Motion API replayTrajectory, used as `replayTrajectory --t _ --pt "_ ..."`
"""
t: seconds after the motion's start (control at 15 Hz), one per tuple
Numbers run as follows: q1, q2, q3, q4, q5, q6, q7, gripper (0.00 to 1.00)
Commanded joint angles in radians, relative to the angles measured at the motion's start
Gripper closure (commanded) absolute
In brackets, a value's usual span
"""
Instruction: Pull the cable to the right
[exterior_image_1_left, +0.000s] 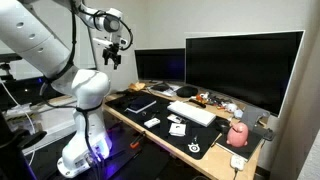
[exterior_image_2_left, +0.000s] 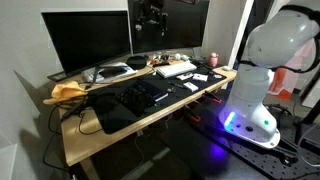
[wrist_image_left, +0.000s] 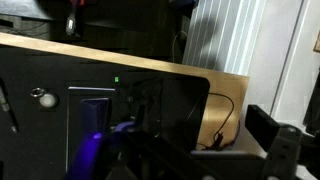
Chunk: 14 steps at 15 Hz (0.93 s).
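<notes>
The pincer (exterior_image_1_left: 113, 55) hangs high over the table (exterior_image_2_left: 95, 145), near the far monitors (exterior_image_1_left: 240, 65). It is wide open. In the wrist view a thin cable (wrist_image_left: 212, 112) loops on the table's bare right corner, with one end lost against the black mat (wrist_image_left: 150, 100).

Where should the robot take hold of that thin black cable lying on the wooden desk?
Probably the curved stretch of the black cable on the bare wooden desk, beside the dark mat. It lies flat and thin there with nothing on it, so coming straight down from above, jaws across it, looks best.
</notes>
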Motion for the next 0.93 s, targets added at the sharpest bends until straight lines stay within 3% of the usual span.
replayTrajectory --t 0.0,0.47,0.87 --pt "-0.017 -0.001 0.013 0.002 0.007 -0.006 -0.007 0.0" --pt "-0.032 0.077 0.007 0.109 -0.086 0.002 -0.115 0.0" --pt "-0.034 0.263 0.013 0.234 -0.158 0.037 -0.183 0.0"
